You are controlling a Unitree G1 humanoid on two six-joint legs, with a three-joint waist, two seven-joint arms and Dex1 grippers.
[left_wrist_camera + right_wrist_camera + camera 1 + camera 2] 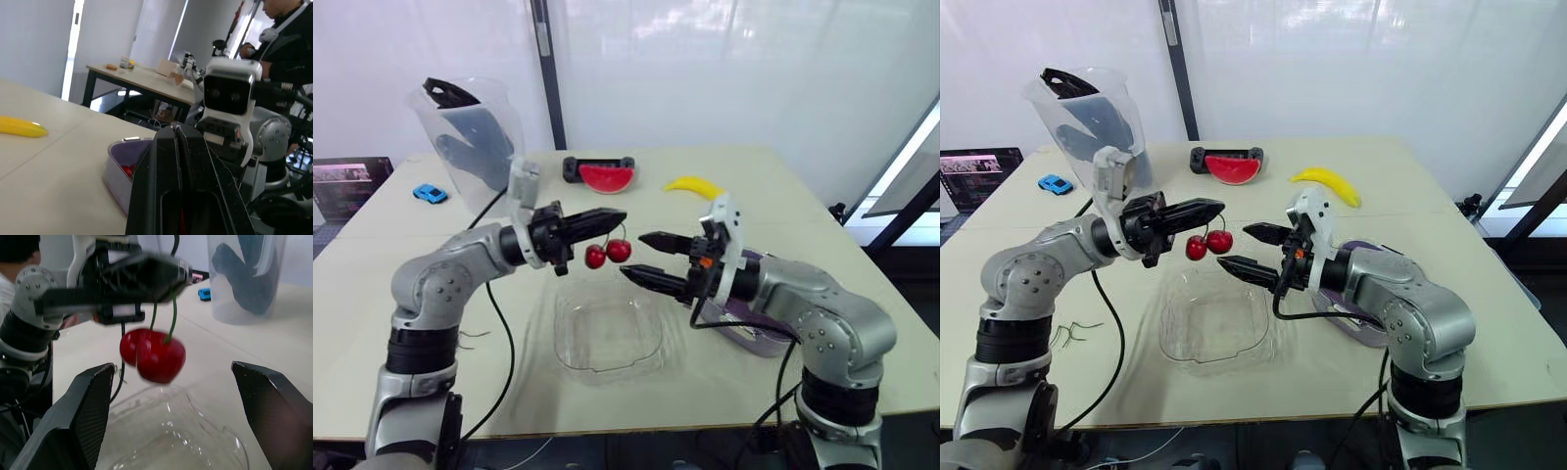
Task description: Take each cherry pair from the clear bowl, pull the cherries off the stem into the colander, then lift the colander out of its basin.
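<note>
Table, bowl below cherry pair, cherries in basin

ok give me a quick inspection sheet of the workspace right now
surface: beige table
job's things: cherry pair hanging above the empty clear bowl; purple basin by the right arm, red fruit inside
clutter: watermelon slice, banana, blue toy car, clear jug
grippers: left gripper shut on the cherry pair's stem; right gripper open beside the cherries
cables: black cable lying on the table by the left arm
surroundings: person and another table behind
</note>
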